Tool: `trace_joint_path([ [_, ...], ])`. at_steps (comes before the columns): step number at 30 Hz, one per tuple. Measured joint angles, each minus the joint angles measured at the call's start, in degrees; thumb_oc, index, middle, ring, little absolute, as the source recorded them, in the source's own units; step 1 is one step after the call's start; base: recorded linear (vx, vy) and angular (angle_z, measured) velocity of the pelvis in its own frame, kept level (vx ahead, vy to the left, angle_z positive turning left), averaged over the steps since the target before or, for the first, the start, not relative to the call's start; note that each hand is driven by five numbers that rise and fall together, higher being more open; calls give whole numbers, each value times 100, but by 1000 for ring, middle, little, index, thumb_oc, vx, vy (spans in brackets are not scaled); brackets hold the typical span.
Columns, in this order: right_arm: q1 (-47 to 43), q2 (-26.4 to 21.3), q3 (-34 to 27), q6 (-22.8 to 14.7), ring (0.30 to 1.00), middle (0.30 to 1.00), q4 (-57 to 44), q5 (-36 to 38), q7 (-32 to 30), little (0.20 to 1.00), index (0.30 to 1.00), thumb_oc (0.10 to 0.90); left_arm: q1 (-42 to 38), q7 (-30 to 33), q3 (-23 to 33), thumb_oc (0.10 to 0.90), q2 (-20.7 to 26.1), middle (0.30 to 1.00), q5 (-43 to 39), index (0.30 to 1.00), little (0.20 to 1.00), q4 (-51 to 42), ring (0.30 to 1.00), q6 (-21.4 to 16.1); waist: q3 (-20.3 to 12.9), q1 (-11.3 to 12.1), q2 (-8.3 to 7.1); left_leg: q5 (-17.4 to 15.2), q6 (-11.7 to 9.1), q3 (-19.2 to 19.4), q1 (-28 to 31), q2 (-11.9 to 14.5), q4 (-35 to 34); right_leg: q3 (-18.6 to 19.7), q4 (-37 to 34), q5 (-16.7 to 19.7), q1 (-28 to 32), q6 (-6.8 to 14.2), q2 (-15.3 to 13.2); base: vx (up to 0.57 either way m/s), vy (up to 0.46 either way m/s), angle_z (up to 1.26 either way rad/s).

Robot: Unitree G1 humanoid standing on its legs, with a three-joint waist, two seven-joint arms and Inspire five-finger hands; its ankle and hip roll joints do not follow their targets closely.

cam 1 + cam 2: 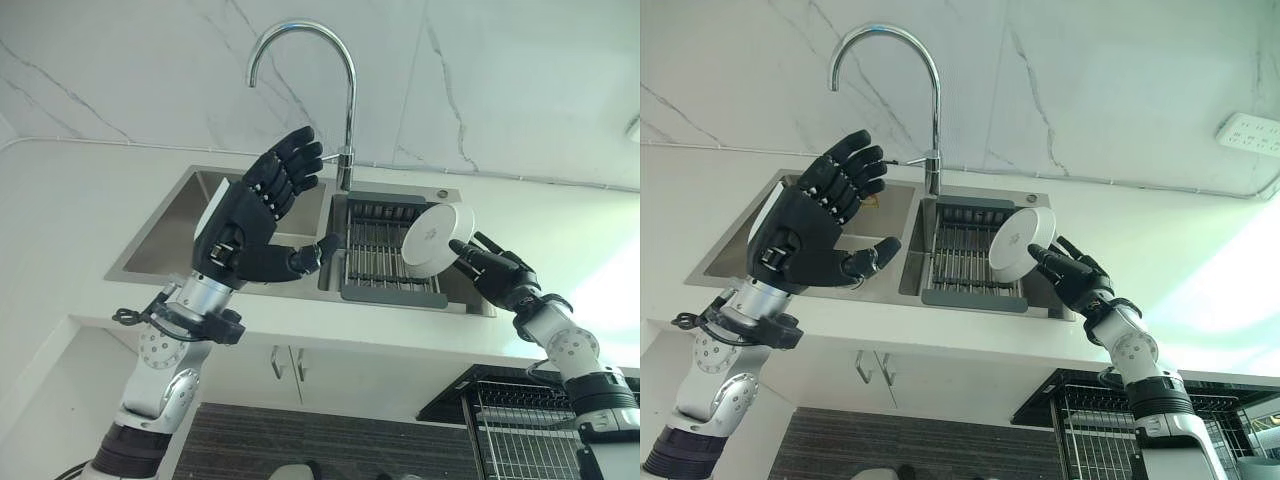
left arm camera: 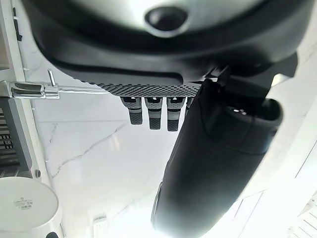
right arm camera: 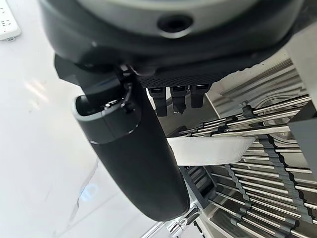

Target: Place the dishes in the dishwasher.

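Presently the right hand (image 1: 497, 272), still open, reaches around a small white dish (image 1: 437, 240) on edge, thumb on one face and fingers behind the other, at about four o'clock of the tall faucet (image 1: 348, 100) and in the sink's drying rack (image 1: 378, 250); the right wrist view shows the dish's rim between thumb and fingers. The left hand (image 1: 262, 215) is raised at eight o'clock of the faucet, fingers straight and spread, holding nothing.

Judgement: the step in hand is closing the right hand on the dish, to take it down to the dishwasher rack (image 1: 520, 425), seen at five o'clock of the frame below the counter (image 1: 70, 215). It is best done by making the pinch firm, lifting clear of the drying rack's wires before swinging outward, and lowering edge-first.

Limits: the dishwasher rack is cut off at the frame edge, so free slots cannot be judged; the fingers behind the dish are hidden, so the coming grip's depth is probably shallow but unconfirmed.
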Motion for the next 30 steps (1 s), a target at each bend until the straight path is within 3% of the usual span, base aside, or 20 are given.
trace_joint_path([
  [23, -481, -163, 108, 191, 900, 900, 252, -7, 219, 900, 900, 800, 0, 115, 1, 800, 0, 900, -3, 900, 900, 6, 900, 0, 22, 207, -36, 9, 4, -134, 0, -71, -7, -118, 2, -30, 64, 4, -33, 2, 5, 3],
  [27, -659, -179, 121, 237, 900, 900, 768, -7, 234, 900, 900, 800, -5, 116, -2, 800, 0, 900, -7, 900, 900, 11, 900, 26, 57, 273, -66, -16, -28, -166, 55, -75, -18, -166, -44, -51, 187, 32, -55, 13, 6, 7],
  [28, -683, -219, 120, 249, 719, 719, 893, -8, 224, 719, 719, 679, -8, 117, -2, 800, 1, 900, -13, 900, 900, 11, 900, 27, 58, 303, -66, -34, -54, -172, 50, -75, -19, -173, -46, -62, 187, 34, -60, 26, 16, 6],
  [29, -733, -228, 130, 305, 300, 300, 1028, -11, 227, 300, 300, 400, -8, 132, -2, 800, 13, 900, -90, 900, 900, 11, 900, 40, 59, 332, -68, -34, -55, -176, 44, -76, -19, -189, -45, -67, 188, 31, -62, 28, 18, 5],
  [30, -766, -228, 145, 312, 300, 300, 1086, -11, 233, 300, 300, 400, -8, 134, -2, 800, 14, 900, -122, 900, 900, 12, 900, 43, 59, 333, -68, -34, -54, -176, 45, -76, -19, -190, -44, -67, 189, 31, -63, 28, 20, 3],
])
